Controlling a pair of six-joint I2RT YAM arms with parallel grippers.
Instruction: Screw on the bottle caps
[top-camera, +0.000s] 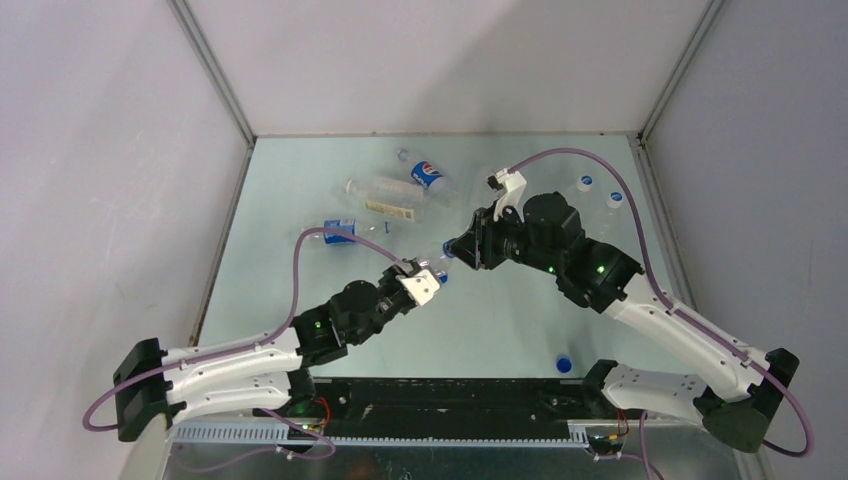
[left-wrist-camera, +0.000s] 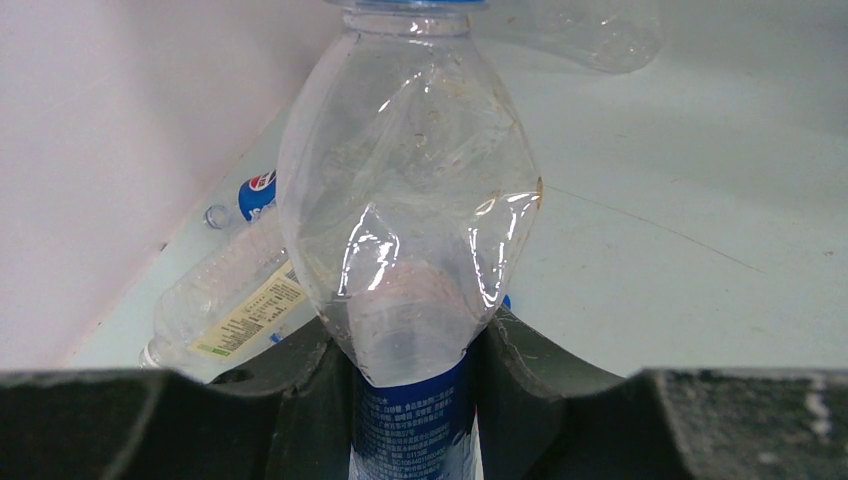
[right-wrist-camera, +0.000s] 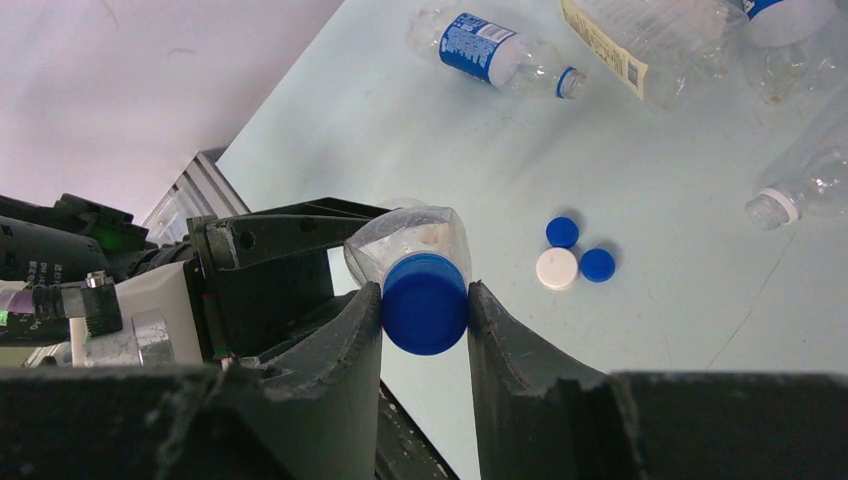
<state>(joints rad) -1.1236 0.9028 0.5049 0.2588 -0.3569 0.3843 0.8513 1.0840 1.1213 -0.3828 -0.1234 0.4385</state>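
The left arm stretches from the near-left corner toward the middle of the desk (top-camera: 500, 320). It is low and almost flat, and the left tool (top-camera: 417, 268) points to the far right. The right arm comes from the near-right corner, bends at the elbow and turns back to the left. So the right tool (top-camera: 453, 248) faces the other one, and they meet tip to tip above the middle of the desk.

The left wrist view shows the left tool clamped on the held bottle (left-wrist-camera: 410, 200), a clear one. The fingers (left-wrist-camera: 300, 400) press its body at a blue label. The bottle is off the desk, between both tools.

The right wrist view shows what the others do not: the right tool is closed on a blue cap (right-wrist-camera: 425, 302), which sits on the mouth of this bottle. I cannot tell if the cap is fully turned on. Only this view shows three loose caps (right-wrist-camera: 557, 268) close together on the desk, two blue and one white.

Only the top view shows a single cap (top-camera: 564, 364) near the right arm base and two capped bottles (top-camera: 585, 184) at the far right. Several lying bottles (top-camera: 428, 176) are at the far side.
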